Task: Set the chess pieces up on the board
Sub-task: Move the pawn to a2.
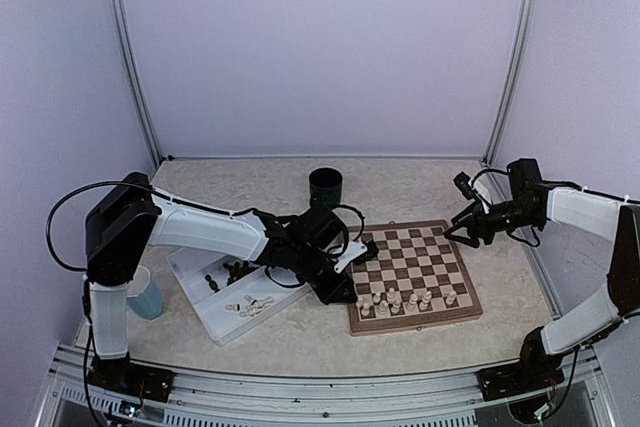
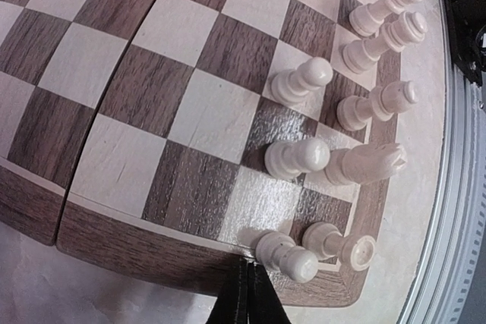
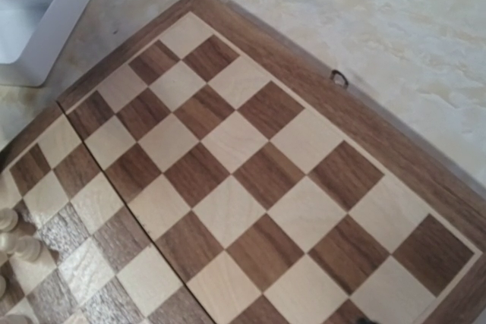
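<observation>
Cream pieces [image 1: 405, 299] stand in the two near rows of the board [image 1: 420, 252]. Just left, the left gripper [image 1: 343, 290] hangs shut and empty at the board's left edge. Beside it on the worktop [image 1: 430, 182], a white tray [image 1: 213, 315] holds dark pieces [image 1: 235, 272] and a few cream ones [image 1: 250, 304]. Farther off, the right gripper [image 1: 458, 231] hovers, jaws apart and empty, over the board's far-right edge.
</observation>
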`<action>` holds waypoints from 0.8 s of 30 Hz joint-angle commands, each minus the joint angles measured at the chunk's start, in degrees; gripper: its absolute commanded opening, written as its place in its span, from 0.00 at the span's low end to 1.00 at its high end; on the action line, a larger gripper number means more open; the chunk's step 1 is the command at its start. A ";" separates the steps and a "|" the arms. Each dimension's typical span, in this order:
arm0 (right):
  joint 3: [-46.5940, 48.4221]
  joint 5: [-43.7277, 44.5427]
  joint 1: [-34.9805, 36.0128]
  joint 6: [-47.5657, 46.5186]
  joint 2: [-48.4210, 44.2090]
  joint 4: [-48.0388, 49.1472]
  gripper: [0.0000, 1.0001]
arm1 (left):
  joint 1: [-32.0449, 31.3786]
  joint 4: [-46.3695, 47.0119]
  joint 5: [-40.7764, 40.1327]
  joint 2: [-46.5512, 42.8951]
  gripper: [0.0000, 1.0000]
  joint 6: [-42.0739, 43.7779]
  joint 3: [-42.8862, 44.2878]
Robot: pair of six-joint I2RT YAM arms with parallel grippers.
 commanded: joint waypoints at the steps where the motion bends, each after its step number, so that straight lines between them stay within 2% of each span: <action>1: -0.10 -0.67 -0.35 -0.55 0.15 -0.25 0.63 | -0.28 -0.49 -0.70 -2.14 0.03 0.12 -1.87; 24: -0.18 -0.75 -0.37 -0.55 0.31 -0.46 0.66 | -0.78 -1.85 2.26 1.97 0.01 1.66 3.60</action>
